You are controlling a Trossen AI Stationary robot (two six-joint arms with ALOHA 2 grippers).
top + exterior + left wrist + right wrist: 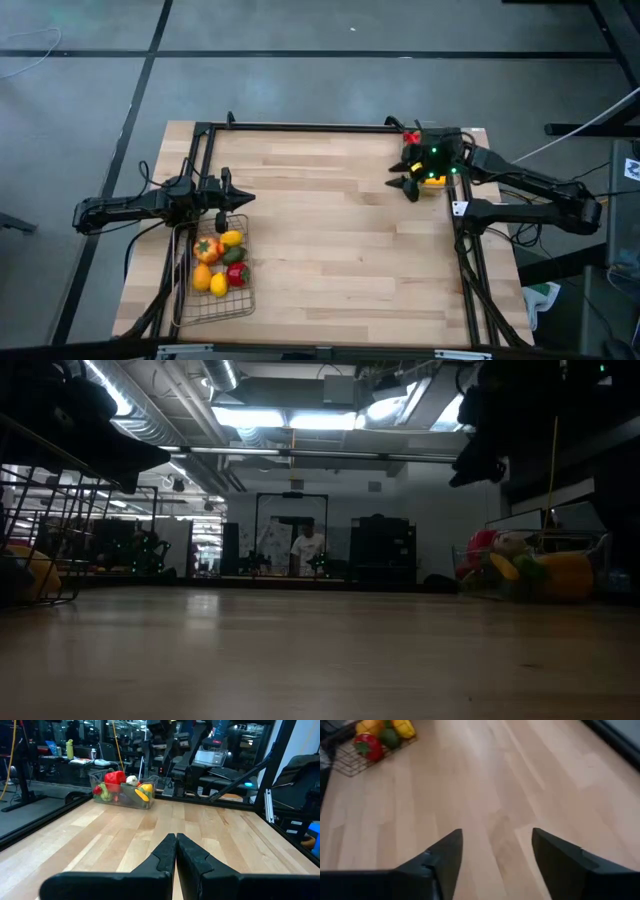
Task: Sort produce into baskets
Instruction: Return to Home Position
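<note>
Left hand: the left hand (176, 840) has its two fingers pressed together with nothing between them.
Left hand, place: it hangs at the left side of the worktop (330, 240), just past the far end of the wire basket (225, 305), pointing toward the right.
Right hand: the right hand (496, 834) has its fingers wide apart and holds nothing; bare wood shows between them.
Right hand, place: it hangs above the clear bin (145, 804) at the far right of the worktop, raised clear of it in the low view.
Wire basket: it sits at the near left and holds produce heaped in its far half: orange, yellow and green pieces and a red pepper (367, 745).
Clear bin: it sits at the far right and holds a second red pepper (115, 777), a white garlic (131, 780), a yellow piece (145, 787) and green pieces.
Between the containers: only bare wood shows in the middle of the worktop.
Room beyond: a person (307, 547) stands far off behind the worktop.
</note>
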